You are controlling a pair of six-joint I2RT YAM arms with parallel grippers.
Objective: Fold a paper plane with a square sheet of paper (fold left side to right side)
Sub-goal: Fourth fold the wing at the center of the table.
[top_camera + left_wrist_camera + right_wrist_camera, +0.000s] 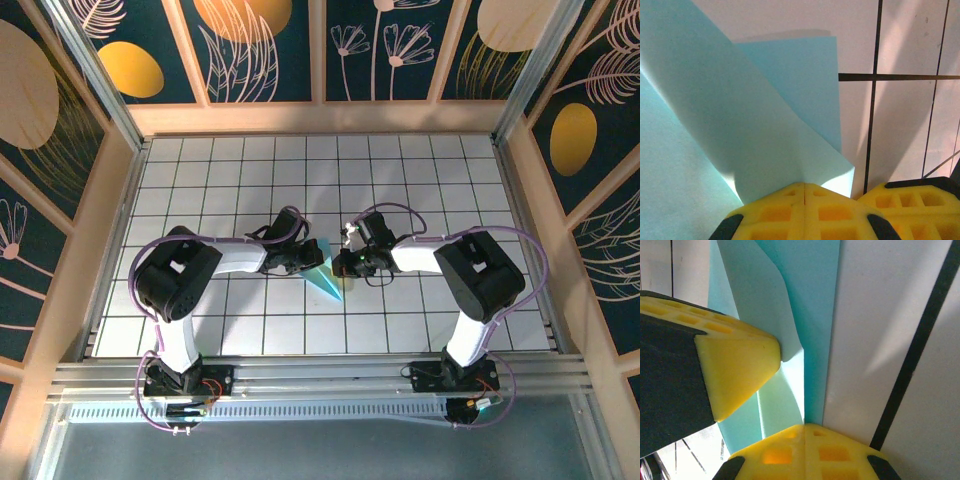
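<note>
So your biggest thing here is the white gridded table (420, 180), and in the top view the two arms come up from their bases at about 7 and 5 o'clock, then bend in so they meet near the middle. The left arm (175, 280) reaches in from 9 o'clock and the right arm (480, 270) from 3 o'clock. Right between them is your sheet of paper (326, 272). It's already creased into a smaller light-cyan shape, partly lifted off the tiles, with a sharp tip pointing toward 5 o'clock. The left gripper (305, 262) is at the paper's 9 o'clock edge and the right gripper (347, 263) is at its 3 o'clock edge. In the left wrist view the paper (740, 125) fills the 9 to 12 o'clock side in overlapping folded layers, and a fold runs down into the left gripper (804, 187), whose yellow pads are squeezed together with no gap, so it's clamped on the sheet. In the right wrist view the paper (810, 300) hangs as a narrow folded strip from 12 o'clock down into the right gripper (804, 429), which is also pinched tight on it. One of the left gripper's fingers (735, 365) pokes in from 9 o'clock, its tip touching the paper.
</note>
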